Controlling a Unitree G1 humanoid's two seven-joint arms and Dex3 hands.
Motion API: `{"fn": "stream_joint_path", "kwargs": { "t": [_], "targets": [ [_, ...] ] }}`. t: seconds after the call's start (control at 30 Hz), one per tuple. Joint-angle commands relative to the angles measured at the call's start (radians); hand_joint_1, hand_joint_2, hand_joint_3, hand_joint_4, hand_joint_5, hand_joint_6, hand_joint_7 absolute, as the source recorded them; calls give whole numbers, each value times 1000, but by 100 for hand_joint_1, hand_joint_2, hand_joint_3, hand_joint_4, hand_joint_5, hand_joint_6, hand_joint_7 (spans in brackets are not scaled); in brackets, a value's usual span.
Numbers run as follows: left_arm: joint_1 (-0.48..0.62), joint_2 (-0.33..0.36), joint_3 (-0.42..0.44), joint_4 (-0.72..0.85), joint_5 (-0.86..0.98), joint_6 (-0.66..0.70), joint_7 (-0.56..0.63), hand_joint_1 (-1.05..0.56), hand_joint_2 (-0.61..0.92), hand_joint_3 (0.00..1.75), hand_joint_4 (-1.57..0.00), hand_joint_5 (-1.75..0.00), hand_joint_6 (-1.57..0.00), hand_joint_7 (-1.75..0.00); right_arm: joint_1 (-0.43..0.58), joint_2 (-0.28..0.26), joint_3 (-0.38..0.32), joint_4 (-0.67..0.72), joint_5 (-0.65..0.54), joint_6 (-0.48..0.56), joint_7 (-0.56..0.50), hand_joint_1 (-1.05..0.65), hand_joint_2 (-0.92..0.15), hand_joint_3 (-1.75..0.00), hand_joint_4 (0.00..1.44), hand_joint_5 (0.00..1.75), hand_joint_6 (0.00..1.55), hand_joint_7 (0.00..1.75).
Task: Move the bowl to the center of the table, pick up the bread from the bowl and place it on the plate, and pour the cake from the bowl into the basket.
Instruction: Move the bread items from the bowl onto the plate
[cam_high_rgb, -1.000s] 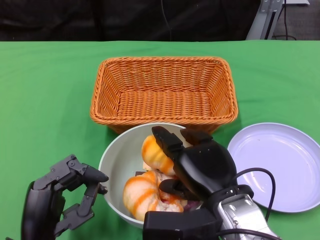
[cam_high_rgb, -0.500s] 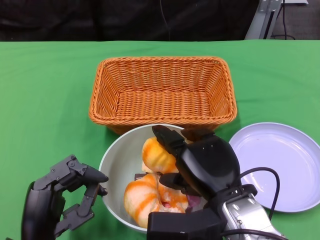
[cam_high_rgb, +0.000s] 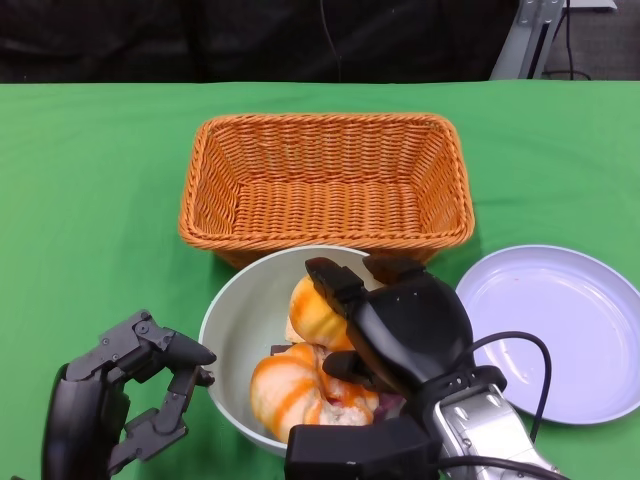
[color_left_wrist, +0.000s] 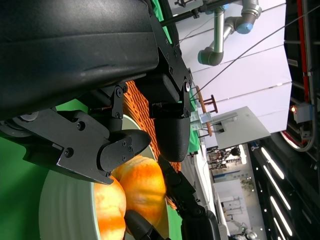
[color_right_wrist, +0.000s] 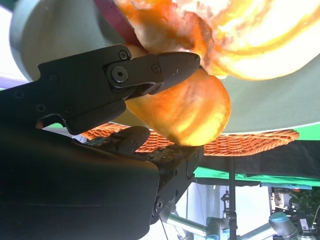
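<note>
Two black robot hands work at a table (cam_high_rgb: 90, 170) draped in smooth green cloth, where a rectangular basket (cam_high_rgb: 326, 185) of orange woven wicker sits at the middle with a round, pale green-grey bowl (cam_high_rgb: 238, 325) touching its near side. To the bowl's right lies a round, glossy lavender plate (cam_high_rgb: 560, 330), its edge cut off by the frame. Inside the bowl, glazed bread (cam_high_rgb: 312, 305), rounded and streaked orange over cream, lies beside a second striped orange piece (cam_high_rgb: 288, 385); a dark red patch shows beneath them, but the cake cannot be told apart with any certainty. The right hand (cam_high_rgb: 385, 320), a rounded glossy shell with jointed fingers, reaches into the bowl and covers much of its right half; in the right wrist view one finger (color_right_wrist: 150, 70) lies against the bread (color_right_wrist: 182, 110) while another sits just below it, though whether they actually clasp it cannot be told. The left hand (cam_high_rgb: 140, 385) hovers just left of the bowl, fingers curled yet parted, holding nothing. No readable writing or labels appear on anything.
</note>
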Motion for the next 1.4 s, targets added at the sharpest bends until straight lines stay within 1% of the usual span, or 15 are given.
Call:
{"fn": "stream_joint_path", "kwargs": {
  "t": [0.03,0.3,0.33,0.37,0.43,0.47,0.5,0.53,0.57,0.6,0.67,0.87,1.0,1.2,1.4],
  "targets": [
    [-3,14,6,0,0,-10,9,-3,70,85,-75,-142,-77,-119,-12,-3,5,32,-13,20,-1,-72,-92,-10,39,8,34,0],
    [-3,14,7,0,1,-10,9,-3,69,87,-75,-142,-77,-120,-14,-4,9,36,-13,25,-5,-72,-92,-9,39,8,34,0],
    [-2,14,6,3,-2,-14,6,-3,69,87,-75,-142,-77,-120,-16,-4,0,53,9,-6,-52,-72,-92,-9,39,8,34,0],
    [-2,14,6,4,-4,-15,5,-3,69,87,-75,-142,-76,-120,-17,-3,-9,68,32,-35,-94,-59,-92,-8,57,17,46,5],
    [0,13,5,1,-6,-11,4,-2,69,87,-75,-143,-76,-120,-22,-9,-26,88,84,-102,-153,-46,-92,-7,72,28,59,8],
    [1,12,5,0,-5,-10,5,-2,69,87,-75,-143,-76,-120,-24,-11,-34,94,106,-128,-168,-37,-92,-6,71,58,72,9],
    [1,12,5,0,-4,-10,6,-2,69,87,-75,-143,-76,-120,-26,-12,-39,99,121,-147,-178,-33,-92,-6,67,77,78,9],
    [1,12,5,0,-3,-10,7,-2,69,87,-75,-143,-76,-120,-27,-13,-42,104,129,-158,-186,-31,-92,-6,64,89,82,9],
    [1,12,5,0,-3,-10,7,-2,69,88,-75,-143,-76,-121,-29,-14,-43,107,134,-164,-190,-30,-92,-6,63,93,84,9],
    [-1,13,5,4,-4,-14,6,-2,69,88,-75,-144,-76,-121,-29,-17,-53,113,167,-205,-208,-29,-92,-7,63,95,84,9],
    [-4,14,6,10,-5,-20,3,-2,68,88,-75,-144,-76,-121,-31,-21,-66,122,210,-259,-233,-25,-92,-10,68,97,94,13],
    [-5,15,6,13,-5,-22,3,-2,68,89,-74,-144,-76,-121,-37,-25,-72,137,229,-290,-246,-24,-92,-11,70,97,97,14],
    [-2,14,6,11,-2,-16,6,-3,68,87,-74,-143,-76,-121,-39,-33,-88,155,279,-396,-306,-29,-92,-9,69,106,101,16],
    [-2,14,7,9,7,-18,12,-3,69,85,-75,-143,-75,-121,-45,-31,-97,179,295,-450,-340,-29,-92,-8,68,110,101,17],
    [-2,13,7,7,1,-10,9,-4,69,84,-75,-143,-75,-121,-46,-28,-104,187,295,-468,-342,-29,-92,-6,68,110,101,17]
  ]
}}
